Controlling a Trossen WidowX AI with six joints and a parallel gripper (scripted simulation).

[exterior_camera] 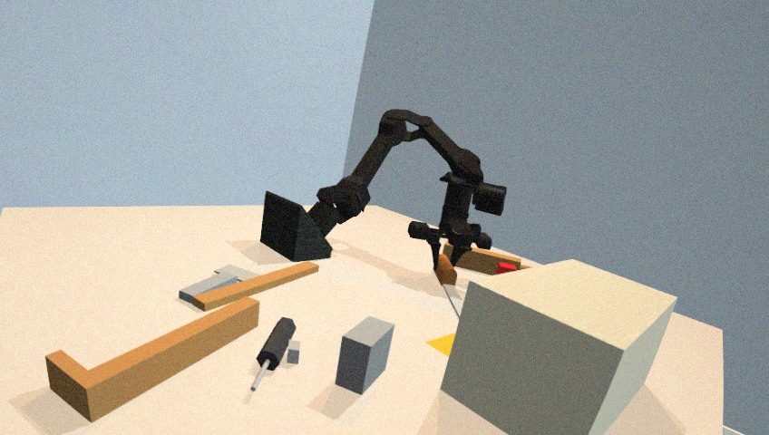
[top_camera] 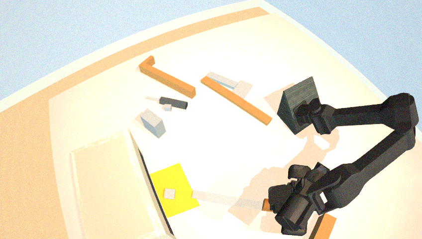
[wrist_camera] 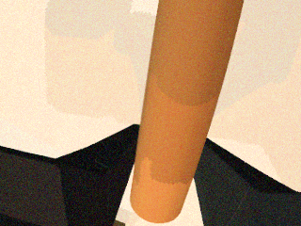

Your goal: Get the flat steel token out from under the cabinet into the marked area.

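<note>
Gripper (top_camera: 270, 204) clamped on orange-handled flat grey blade tool (top_camera: 228, 199); small square steel token (top_camera: 169, 193) lies in yellow marked square (top_camera: 183, 204). Set tool down well apart from token.

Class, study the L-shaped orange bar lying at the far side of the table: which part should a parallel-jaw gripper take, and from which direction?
Grip the L-shaped orange bar midway along its long straight arm, from above, jaws across its narrow width. It lies flat, and the long sides are parallel and free.
</note>
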